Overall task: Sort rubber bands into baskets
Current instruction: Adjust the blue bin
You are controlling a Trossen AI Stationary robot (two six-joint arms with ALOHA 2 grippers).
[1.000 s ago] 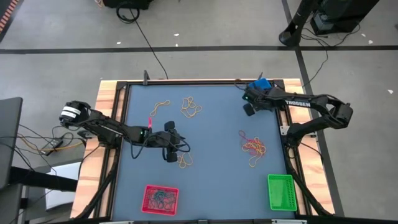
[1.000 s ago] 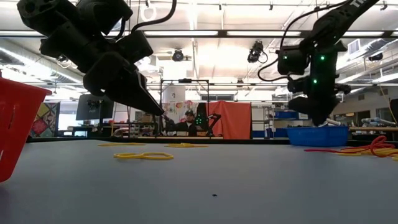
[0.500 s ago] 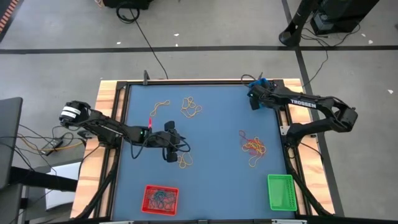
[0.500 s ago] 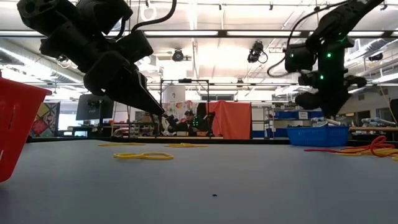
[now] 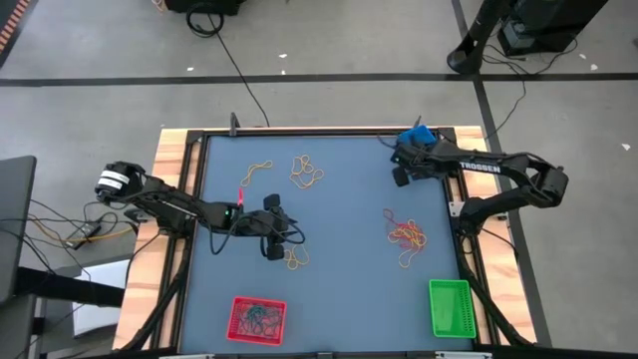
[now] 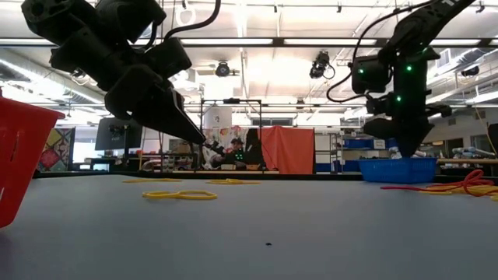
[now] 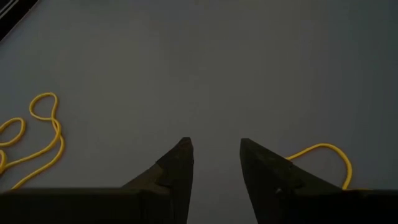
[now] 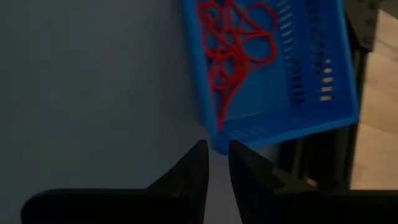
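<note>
The right claw, fingers nearly closed and holding nothing, hangs beside the blue basket at the tabletop's far right corner; red rubber bands lie tangled inside. The left claw, narrowly parted and empty, hovers over yellow bands. The red basket holds several dark bands; what the green basket holds I cannot tell.

White lettering "TROSSEN" is showing along the right arm in the high view; nothing else is reading legibly.
</note>
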